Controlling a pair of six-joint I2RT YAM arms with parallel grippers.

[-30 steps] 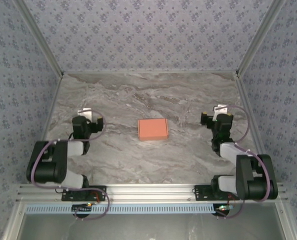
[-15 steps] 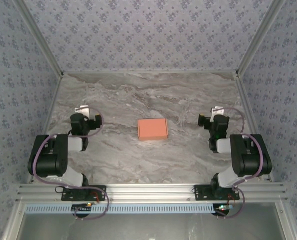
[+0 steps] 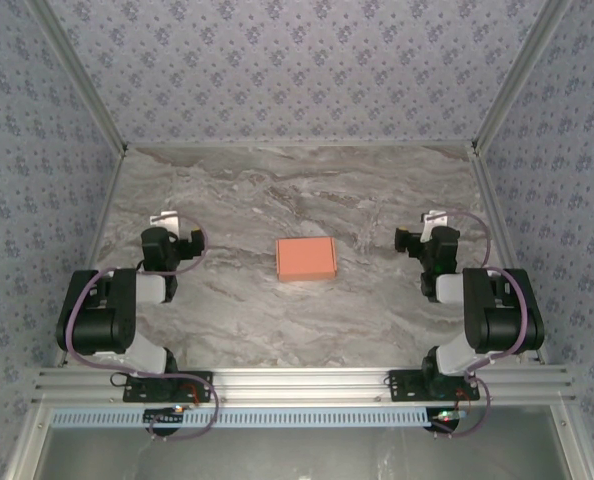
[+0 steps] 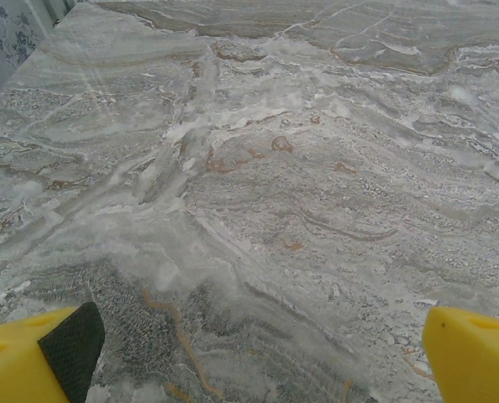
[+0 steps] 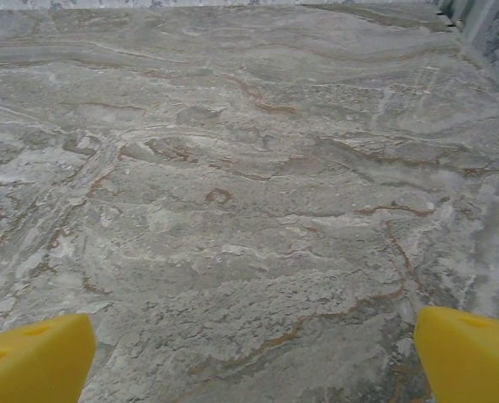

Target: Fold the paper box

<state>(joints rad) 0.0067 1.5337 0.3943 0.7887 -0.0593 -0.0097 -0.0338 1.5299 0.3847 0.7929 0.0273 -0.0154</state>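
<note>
Left hand (image 3: 170,224) is spread wide with nothing between its fingers. In its wrist view two blunt yellow fingertips (image 4: 472,353) sit at the bottom corners, the left one faced with a dark matte pad (image 4: 71,342), and bare desk lies between them. Right hand (image 3: 435,222) is just as wide and likewise holds nothing; seen from its wrist, its fingertips are smooth yellow wedges with open surface between them. Neither hand touches the box (image 3: 306,258), which lies flat near the middle of the desk (image 3: 277,185), between the two hands and well apart from each. From above, the box is a plain salmon-orange rectangle of thin matte card, with straight edges and squared corners and its long side running left to right. Whether it has any height cannot be told from this angle. The desk has a grey marble look, with pale whitish veins, rust-brown streaks and a faint sheen. Walls (image 3: 297,70) on three sides carry grey-blue paper with a small repeated floral motif. The arms (image 3: 102,320) are black with white segments and rounded joints, folded back over a ribbed aluminium rail (image 3: 297,380) at the near edge.
</note>
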